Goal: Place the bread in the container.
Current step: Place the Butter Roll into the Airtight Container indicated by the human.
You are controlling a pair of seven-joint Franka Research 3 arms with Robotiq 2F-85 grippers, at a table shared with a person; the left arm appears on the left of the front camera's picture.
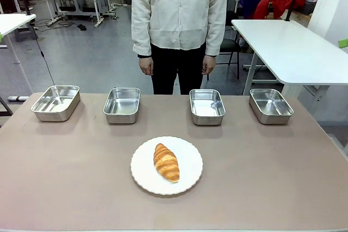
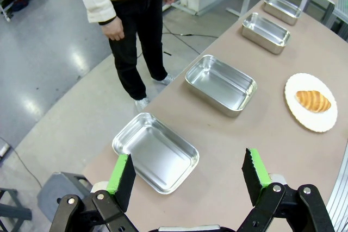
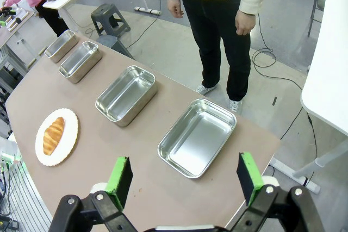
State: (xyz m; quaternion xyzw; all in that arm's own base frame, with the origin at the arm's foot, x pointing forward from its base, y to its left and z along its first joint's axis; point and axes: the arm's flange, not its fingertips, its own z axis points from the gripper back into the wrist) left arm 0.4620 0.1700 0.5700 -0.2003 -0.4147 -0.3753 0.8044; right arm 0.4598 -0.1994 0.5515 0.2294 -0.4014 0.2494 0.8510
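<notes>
One table [image 1: 65, 188], dull brown top, shared with a person [image 1: 179, 9] who stands at the far edge in a cream jacket and black trousers, both hands [image 1: 145, 64] hanging loose at the sides. Four steel trays, shiny, rectangular, with rounded corners, set in a row along the far side and well apart from one another: first tray [image 1: 55, 102] at the robot's left, second tray [image 1: 122, 105], third tray [image 1: 207, 106], fourth tray [image 1: 271, 105] at the robot's right; all four are empty. One round white plate [image 1: 190, 161] with a scalloped rim, on the near half of the table, roughly in line with the gap between the second and third trays. One croissant [image 1: 166, 162], golden brown and ridged, lying on the middle of that plate, its length running slightly slantwise from far to near; it sits in none of the trays. Left gripper [image 2: 187, 172]: black fingers with green pads [image 2: 120, 180], jaws spread wide with nothing between them, hanging above the table short of the first tray. Right gripper [image 3: 183, 175]: same make-up, jaws likewise wide apart and empty, poised just short of the fourth tray.
</notes>
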